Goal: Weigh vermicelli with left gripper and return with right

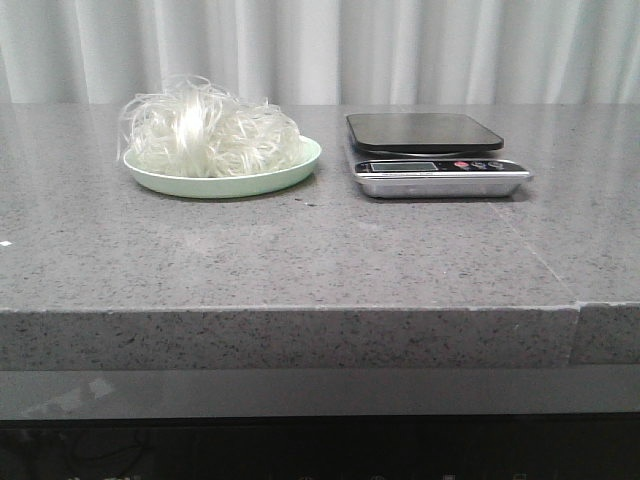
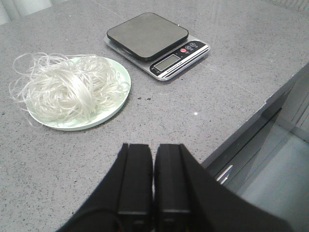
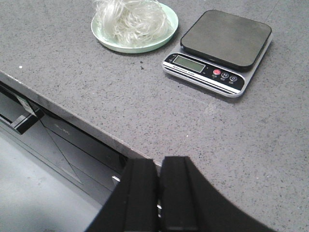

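The vermicelli is a fluffy tangle of thin white strands heaped on a pale green plate at the table's back left. In the wrist views the vermicelli fills the plate. A kitchen scale with a black platform and silver front stands to the plate's right, its platform bare. My left gripper is shut and empty, hanging near the table's front edge, well short of the plate. My right gripper is shut and empty over the front edge. Neither gripper shows in the front view.
The grey speckled table has a front edge with a seam at the right. A white curtain hangs behind. Below the edge, dark cabinet fronts show in the right wrist view.
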Robot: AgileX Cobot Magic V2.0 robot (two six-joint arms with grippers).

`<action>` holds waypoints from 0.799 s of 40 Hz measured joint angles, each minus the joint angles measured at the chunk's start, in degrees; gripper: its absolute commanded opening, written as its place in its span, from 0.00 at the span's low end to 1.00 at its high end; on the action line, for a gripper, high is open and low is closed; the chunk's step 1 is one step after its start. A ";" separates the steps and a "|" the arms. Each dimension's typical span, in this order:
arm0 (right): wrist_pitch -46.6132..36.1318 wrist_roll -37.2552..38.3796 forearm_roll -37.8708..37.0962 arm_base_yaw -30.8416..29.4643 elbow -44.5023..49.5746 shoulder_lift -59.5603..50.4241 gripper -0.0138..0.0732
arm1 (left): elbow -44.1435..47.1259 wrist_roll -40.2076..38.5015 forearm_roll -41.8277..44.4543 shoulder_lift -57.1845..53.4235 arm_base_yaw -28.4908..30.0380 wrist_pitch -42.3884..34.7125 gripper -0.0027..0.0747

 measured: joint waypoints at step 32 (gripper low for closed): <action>0.04 0.00 0.00 0.00 0.00 0.00 0.38 | 9.26 0.00 0.49 -6.91 11.53 -8.60 0.24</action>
